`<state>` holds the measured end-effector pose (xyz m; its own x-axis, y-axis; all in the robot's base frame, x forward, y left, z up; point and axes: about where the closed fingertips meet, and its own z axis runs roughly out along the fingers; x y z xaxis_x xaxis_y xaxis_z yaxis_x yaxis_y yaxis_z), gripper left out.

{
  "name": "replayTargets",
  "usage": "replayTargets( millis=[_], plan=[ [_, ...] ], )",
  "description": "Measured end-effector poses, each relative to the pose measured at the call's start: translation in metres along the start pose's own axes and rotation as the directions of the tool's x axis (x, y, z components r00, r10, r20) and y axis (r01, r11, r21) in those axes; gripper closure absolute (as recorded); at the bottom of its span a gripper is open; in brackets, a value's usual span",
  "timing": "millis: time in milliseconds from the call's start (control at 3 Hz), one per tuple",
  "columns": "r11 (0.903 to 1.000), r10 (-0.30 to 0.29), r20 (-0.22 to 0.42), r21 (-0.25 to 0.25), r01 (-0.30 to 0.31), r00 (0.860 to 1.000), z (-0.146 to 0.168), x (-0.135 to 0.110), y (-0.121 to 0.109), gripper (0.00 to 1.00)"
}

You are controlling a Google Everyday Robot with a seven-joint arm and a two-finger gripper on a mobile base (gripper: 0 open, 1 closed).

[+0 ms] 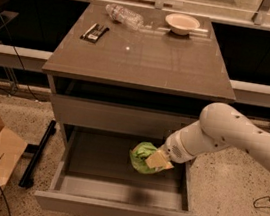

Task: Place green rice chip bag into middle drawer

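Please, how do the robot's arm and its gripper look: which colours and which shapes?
The arm is smooth, rounded and white, with thick tube-like segments and no visible cables. The gripper, at the open middle drawer and the green rice chip bag, has flat tan fingers.

Robot test lab.
Speckled terrazzo floor (226,209), open brown cardboard box (5,146), white arm's gripper (156,160) clasping crinkly green rice chip bag (140,155) at open grey middle drawer (119,211).

green rice chip bag (140,156): one
my gripper (158,160): one, at the middle drawer (119,211)
drawers (113,117): two
plastic bottle (124,15): one
bowl (182,23): one
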<state>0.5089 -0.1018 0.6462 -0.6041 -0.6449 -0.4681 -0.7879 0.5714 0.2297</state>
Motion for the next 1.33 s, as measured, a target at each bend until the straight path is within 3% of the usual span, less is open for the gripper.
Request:
replayTargets(
  millis=[333, 667, 1000, 1333],
  plan=[
    [0.9996, 0.028, -0.003, -0.007, -0.028, 1.0, 0.007, -0.001, 0.0, 1.0],
    [0.9998, 0.019, -0.03, -0.003, -0.019, 0.999, 0.023, 0.003, -0.003, 1.0],
    [0.998, 0.047, -0.03, -0.042, -0.048, 0.998, 0.058, 0.019, -0.004, 1.0],
    [0.9906, 0.106, -0.02, -0.085, -0.107, 0.994, 0.097, 0.039, -0.007, 0.84]
  ],
)
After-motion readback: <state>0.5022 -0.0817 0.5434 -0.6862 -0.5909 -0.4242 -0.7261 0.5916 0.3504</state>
